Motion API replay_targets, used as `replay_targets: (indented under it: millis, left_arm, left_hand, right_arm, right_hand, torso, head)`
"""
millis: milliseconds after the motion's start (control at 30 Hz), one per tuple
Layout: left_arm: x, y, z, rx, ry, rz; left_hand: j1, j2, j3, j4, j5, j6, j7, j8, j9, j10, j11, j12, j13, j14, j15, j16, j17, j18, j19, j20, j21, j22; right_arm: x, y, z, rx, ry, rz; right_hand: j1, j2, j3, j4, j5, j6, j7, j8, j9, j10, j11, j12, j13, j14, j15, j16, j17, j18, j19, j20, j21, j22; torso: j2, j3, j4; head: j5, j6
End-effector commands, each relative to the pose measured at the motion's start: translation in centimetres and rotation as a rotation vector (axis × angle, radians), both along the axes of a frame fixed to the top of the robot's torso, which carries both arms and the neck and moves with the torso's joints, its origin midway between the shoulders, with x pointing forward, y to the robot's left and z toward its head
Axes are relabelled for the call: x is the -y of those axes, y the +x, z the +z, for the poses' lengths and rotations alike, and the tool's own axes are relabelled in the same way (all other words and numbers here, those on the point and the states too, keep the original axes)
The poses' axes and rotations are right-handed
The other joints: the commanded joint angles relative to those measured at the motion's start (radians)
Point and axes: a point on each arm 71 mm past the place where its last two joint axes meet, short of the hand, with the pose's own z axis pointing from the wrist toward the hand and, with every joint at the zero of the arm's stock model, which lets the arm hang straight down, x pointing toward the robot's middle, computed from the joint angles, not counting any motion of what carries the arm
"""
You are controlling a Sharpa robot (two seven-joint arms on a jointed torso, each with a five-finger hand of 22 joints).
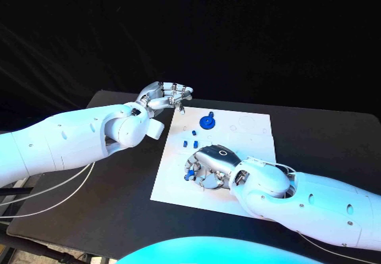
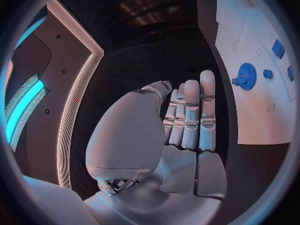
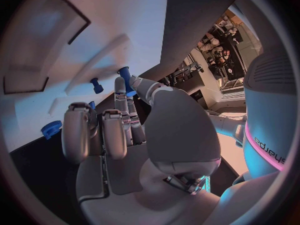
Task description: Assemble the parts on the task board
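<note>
**Right robot hand above the board, pinching a small blue part**

The flat white plastic task board (image 1: 238, 159) lies mid-table on the black table (image 1: 325, 137). The right silver robot hand (image 1: 208, 168) is over the board's near-left part, fingers curled over a small blue peg-like part (image 1: 190, 175); in its wrist view a fingertip (image 3: 120, 82) and the thumb close round a blue peg (image 3: 124, 75), so I take it as pinched, though whether it is lifted I cannot tell. The round blue toothed gear (image 1: 207, 121) sits at the far side, with little blue pegs (image 1: 190, 143) between it and the hand. The left robot hand (image 1: 165, 96) hovers off the board's far-left corner, fingers straight and together, holding nothing. Next, the peg needs carrying upright to its hole.
</note>
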Motion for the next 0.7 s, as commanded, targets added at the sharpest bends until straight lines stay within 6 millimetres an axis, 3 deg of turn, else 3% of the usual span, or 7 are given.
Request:
replay_targets:
  millis: [33,433,567,700]
  left_arm:
    - [0.21,-0.06,0.04,-0.002,-0.012,-0.018]
    - [0.20,-0.06,0.02,-0.003,-0.011,-0.018]
    - [0.19,-0.05,0.02,-0.004,-0.011,-0.018]
    - [0.18,-0.05,0.01,-0.004,-0.011,-0.019]
  left_hand:
    - [-0.006,-0.001,0.007,0.000,0.006,-0.005,0.000,0.006,-0.001,-0.007,0.002,0.005,0.002,-0.009,0.000,-0.004,-0.001,0.007,0.001,0.000,-0.005,-0.001]
    - [-0.007,-0.001,0.008,0.000,0.005,-0.006,0.000,0.006,-0.001,-0.008,0.003,0.005,0.002,-0.009,0.000,-0.004,-0.002,0.007,0.001,0.000,-0.006,-0.002]
    - [-0.007,-0.001,0.008,0.000,0.005,-0.006,0.000,0.006,-0.001,-0.008,0.003,0.005,0.002,-0.009,0.000,-0.004,-0.002,0.007,0.001,0.000,-0.006,-0.002]
    - [-0.007,-0.001,0.008,0.000,0.005,-0.006,0.000,0.006,-0.001,-0.008,0.003,0.005,0.002,-0.009,0.000,-0.004,-0.002,0.007,0.001,0.000,-0.006,-0.002]
  right_arm:
    - [-0.10,-0.13,-0.38,0.003,-0.050,0.009]
    - [-0.61,-0.37,-0.48,0.019,-0.070,0.017]
    - [-0.81,-0.48,-0.49,0.021,-0.068,0.020]
    - [-0.90,-0.52,-0.54,0.021,-0.067,0.018]
  right_hand:
    - [-0.002,0.005,0.004,-0.003,0.005,0.008,-0.001,0.001,0.040,0.005,0.000,-0.007,0.000,0.052,-0.006,0.006,-0.001,-0.018,0.020,-0.007,-0.003,0.146]
    - [-0.007,0.000,0.002,-0.005,0.005,0.004,0.002,0.000,0.041,0.003,0.002,-0.010,0.001,0.052,-0.005,0.005,-0.003,-0.019,0.020,-0.006,-0.003,0.147]
    - [-0.032,-0.018,-0.008,0.002,0.022,-0.036,0.014,-0.023,0.033,0.003,0.009,-0.015,0.007,0.053,0.001,0.009,0.002,-0.019,0.021,-0.002,-0.002,0.149]
    - [-0.044,-0.030,-0.016,0.004,0.030,-0.073,0.014,-0.047,0.024,0.010,0.008,-0.015,0.016,0.053,0.001,0.010,0.002,-0.019,0.022,0.000,-0.001,0.150]
  torso:
    - [0.000,0.0000,0.0000]
    - [0.000,0.0002,0.0000]
    - [0.000,0.0002,0.0009]
    - [0.000,0.0000,0.0006]
  head:
    - [0.001,-0.002]
    - [0.001,-0.003]
    - [0.001,-0.003]
    - [0.001,-0.003]
